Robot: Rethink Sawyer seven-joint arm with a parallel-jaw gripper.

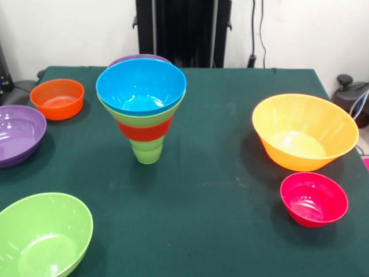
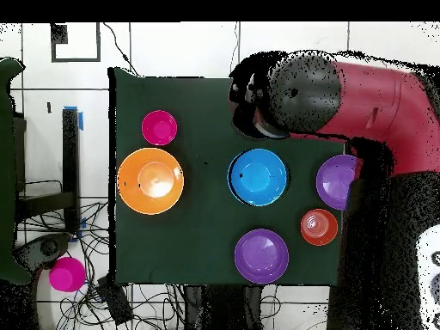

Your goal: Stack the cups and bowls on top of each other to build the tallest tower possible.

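- Front view: the tower [image 1: 144,124] stands on the bench [image 1: 219,190] a little left of centre. A green cup [image 1: 147,151] is its base, then an orange-red band, a green band, and a blue bowl [image 1: 141,86] on top.
- Front view: seen from the tower, a purple bowl [image 1: 138,57] sits just behind at 12 o'clock. A small orange-red bowl [image 1: 57,99] is at 10, a second purple bowl [image 1: 17,135] at 8, a lime bowl [image 1: 43,236] at 7, the big orange bowl [image 1: 304,133] at 3 and a pink-red bowl [image 1: 314,199] at 4.
- Front view: no hand shows. The purple bowl at 8 and the lime bowl are cut off by the picture's left and bottom sides, so I cannot tell how near the bench's edge they lie.
- Overhead view: the arm [image 2: 361,94] reaches in from the right, and the hand [image 2: 255,116] hangs at 12 o'clock of the blue bowl [image 2: 258,176]. I cannot tell whether it is clenched or released.
- Overhead view: the tower looks part built, with five loose bowls showing on the bench. The next move likely calls for picking one and setting it level onto the blue rim.
- Overhead view: open bench lies between the tower and the big orange bowl [image 2: 150,180] at 9. Bowls crowd 3 to 6, and the base is slim, so a nudge could topple the tower.
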